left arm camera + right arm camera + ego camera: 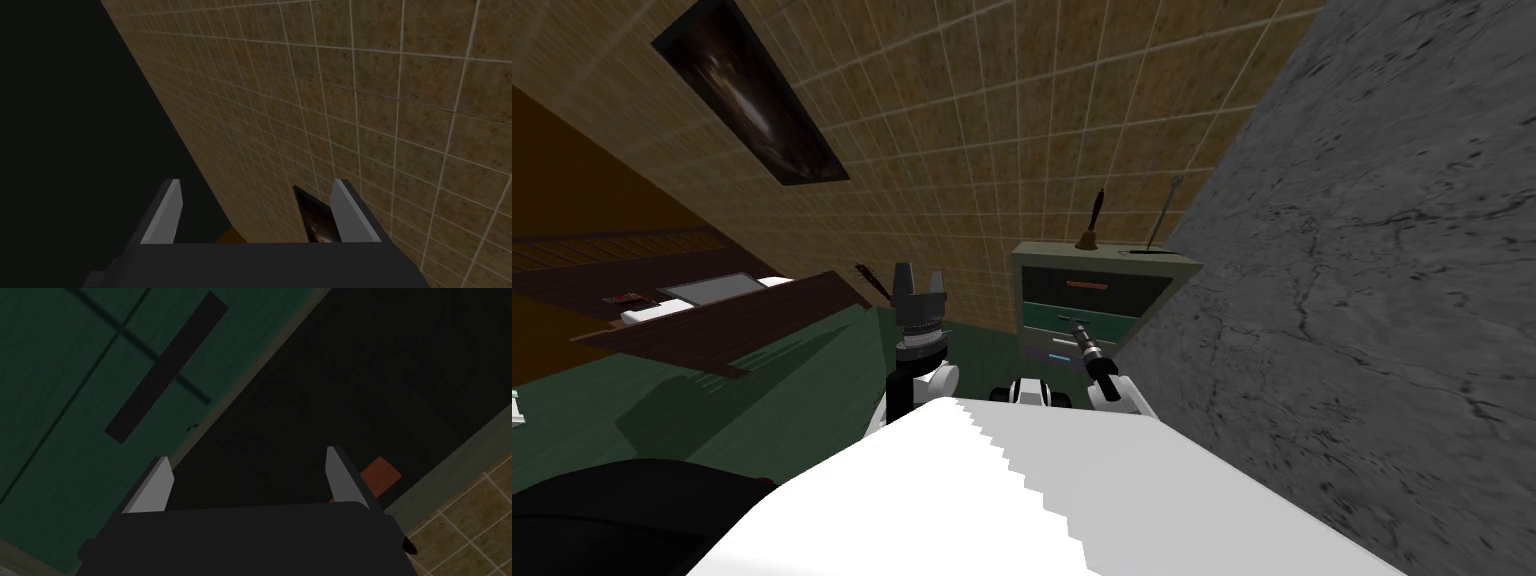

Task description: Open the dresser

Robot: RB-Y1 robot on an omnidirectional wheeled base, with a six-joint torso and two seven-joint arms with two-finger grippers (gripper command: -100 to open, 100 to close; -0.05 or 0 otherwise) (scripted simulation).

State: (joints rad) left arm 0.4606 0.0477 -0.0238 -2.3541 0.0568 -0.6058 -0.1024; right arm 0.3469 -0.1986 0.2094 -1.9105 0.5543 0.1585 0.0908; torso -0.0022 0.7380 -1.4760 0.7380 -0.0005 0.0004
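Facing two drawers [60,438] of the dresser [1100,300], the right tool [247,460] stands released; the raised left tool [255,182] likewise.

Left of centre in the head view, the left gripper [919,272] was a dark box on a ribbed black-and-grey wrist [920,330] above a white forearm [937,380]. The right gripper [1074,322] was dark and slim, and its light grey, blade-like fingers [150,488] rose from a dark block.

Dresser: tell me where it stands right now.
In the head view the dresser stands right of centre against the tiled wall, beside the grey wall, with the right pincer open just before its drawers.
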